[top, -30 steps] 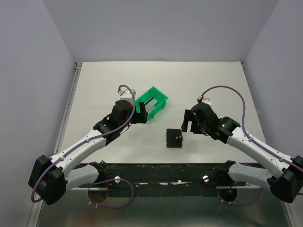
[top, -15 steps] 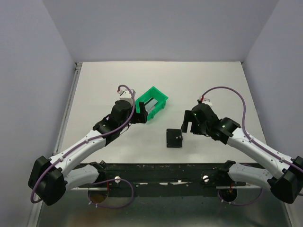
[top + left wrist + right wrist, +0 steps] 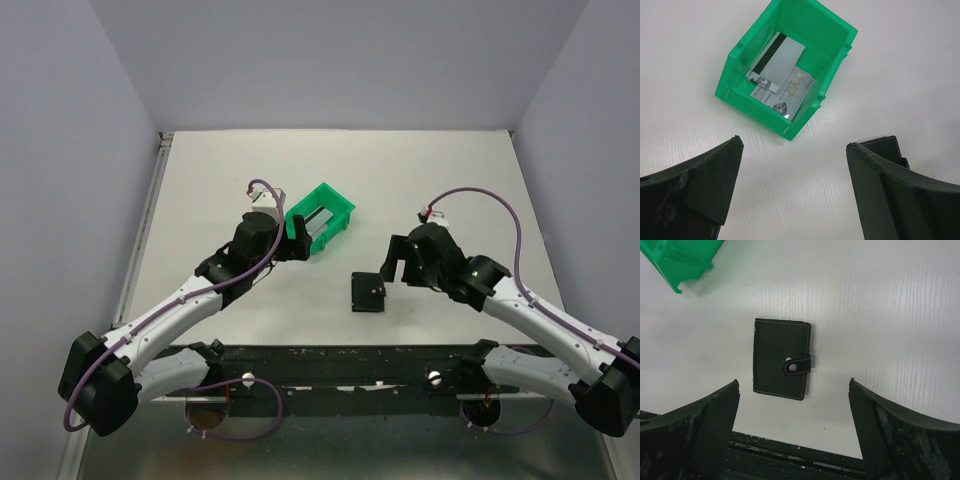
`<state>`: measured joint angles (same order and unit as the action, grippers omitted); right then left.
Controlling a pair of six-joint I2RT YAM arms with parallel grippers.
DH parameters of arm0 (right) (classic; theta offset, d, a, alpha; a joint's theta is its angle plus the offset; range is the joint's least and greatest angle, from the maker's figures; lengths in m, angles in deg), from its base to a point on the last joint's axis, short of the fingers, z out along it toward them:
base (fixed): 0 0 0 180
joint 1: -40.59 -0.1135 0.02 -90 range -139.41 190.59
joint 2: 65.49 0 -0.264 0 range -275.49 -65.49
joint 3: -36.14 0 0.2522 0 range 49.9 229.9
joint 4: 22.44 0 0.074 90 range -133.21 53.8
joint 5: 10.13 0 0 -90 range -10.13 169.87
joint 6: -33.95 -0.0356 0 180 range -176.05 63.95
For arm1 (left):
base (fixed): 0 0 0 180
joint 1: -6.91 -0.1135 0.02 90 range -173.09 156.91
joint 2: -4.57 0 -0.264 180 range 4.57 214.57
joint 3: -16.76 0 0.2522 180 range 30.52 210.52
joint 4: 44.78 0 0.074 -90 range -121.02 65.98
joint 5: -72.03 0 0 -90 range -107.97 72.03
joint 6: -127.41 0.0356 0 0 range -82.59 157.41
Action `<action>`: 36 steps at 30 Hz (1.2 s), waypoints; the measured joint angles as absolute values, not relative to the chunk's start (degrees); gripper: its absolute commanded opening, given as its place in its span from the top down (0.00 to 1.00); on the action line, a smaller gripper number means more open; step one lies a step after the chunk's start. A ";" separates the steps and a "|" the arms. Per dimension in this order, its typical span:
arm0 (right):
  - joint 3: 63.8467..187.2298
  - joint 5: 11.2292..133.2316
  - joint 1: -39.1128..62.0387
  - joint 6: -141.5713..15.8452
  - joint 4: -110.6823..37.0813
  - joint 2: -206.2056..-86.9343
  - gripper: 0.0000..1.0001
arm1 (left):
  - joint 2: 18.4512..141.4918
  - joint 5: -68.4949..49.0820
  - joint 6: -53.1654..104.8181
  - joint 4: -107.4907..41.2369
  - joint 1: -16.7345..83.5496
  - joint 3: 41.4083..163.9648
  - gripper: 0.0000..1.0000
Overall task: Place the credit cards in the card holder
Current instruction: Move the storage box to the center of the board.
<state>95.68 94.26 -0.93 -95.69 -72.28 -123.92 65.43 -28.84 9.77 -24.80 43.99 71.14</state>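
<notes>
The credit cards [image 3: 777, 75] lie stacked inside a green plastic bin [image 3: 751, 104], a silvery-grey one with a dark stripe on top. In the top view the green plastic bin [image 3: 336, 205] sits at table centre-left. My left gripper [image 3: 298, 237] hovers just in front of the bin, open and empty; in the left wrist view the left gripper [image 3: 794, 145] frames bare table. The card holder [image 3: 781, 358] is a closed black wallet with a snap stud, lying flat. In the top view the card holder [image 3: 368, 292] lies near the front edge. My right gripper [image 3: 396, 258] is open just right of it; the right gripper [image 3: 794, 385] holds nothing.
The table's dark front rail [image 3: 350, 360] runs just below the card holder. White table surface [image 3: 400, 170] stretches behind the bin. Grey walls close in on both sides.
The right arm has shifted slightly toward the front. The left arm, bin and card holder have not moved.
</notes>
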 measured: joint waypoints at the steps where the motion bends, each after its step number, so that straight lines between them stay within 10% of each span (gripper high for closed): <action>1: 95.29 94.15 -0.93 -95.69 -71.78 -123.44 0.03 | 65.40 -28.84 9.77 -24.80 43.99 71.14 0.01; 36: 91.66 91.53 -0.93 -101.63 -60.61 -123.75 0.03 | 63.28 -28.86 9.72 -23.08 43.99 71.14 0.01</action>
